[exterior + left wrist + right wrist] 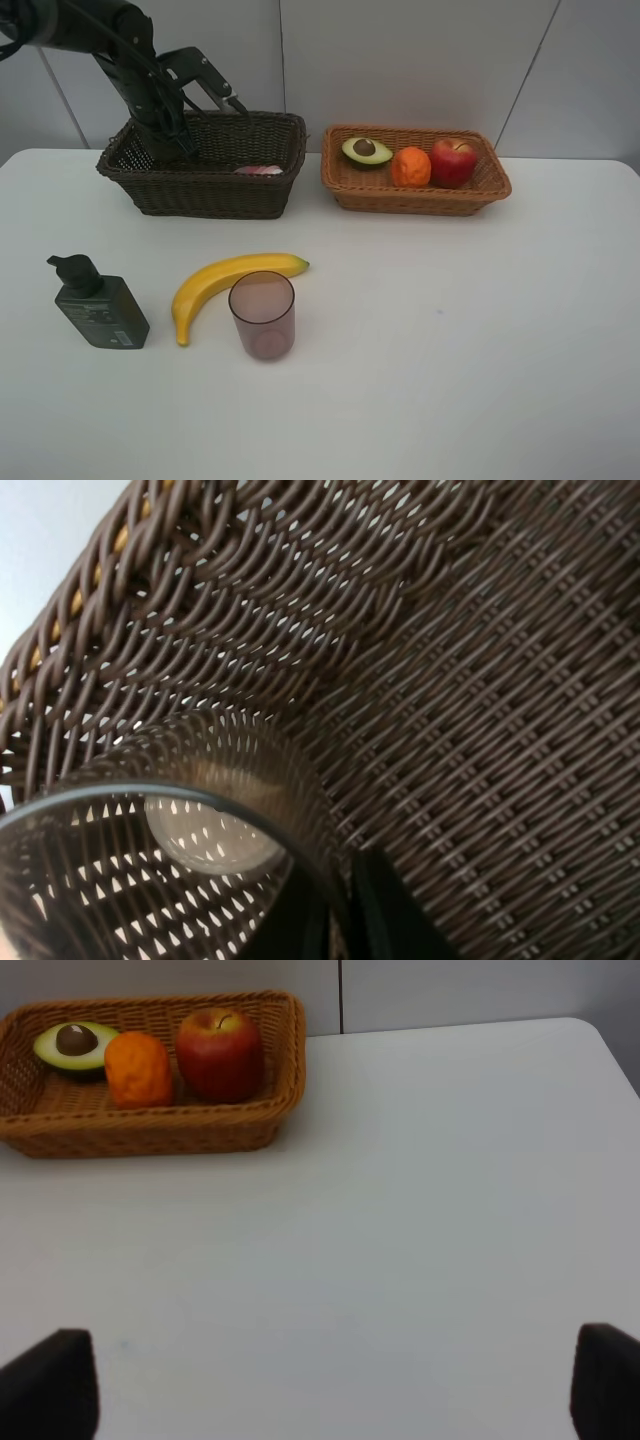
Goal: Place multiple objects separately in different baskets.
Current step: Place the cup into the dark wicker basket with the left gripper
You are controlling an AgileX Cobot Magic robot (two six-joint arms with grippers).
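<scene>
My left gripper (176,140) reaches down inside the dark brown basket (210,188). In the left wrist view it (340,920) is shut on the rim of a translucent cup (170,820), held close to the basket's woven wall (500,680). The pink bottle (259,170) lies in that basket. The light basket (420,196) holds the avocado half (366,150), orange (410,167) and apple (453,161). The banana (225,280), second cup (263,315) and green pump bottle (98,305) are on the table. My right gripper (325,1385) is open and empty above bare table.
The white table (450,330) ends at a grey wall behind the baskets. The right wrist view shows the light basket (150,1135) far from the right gripper, near the table's back edge.
</scene>
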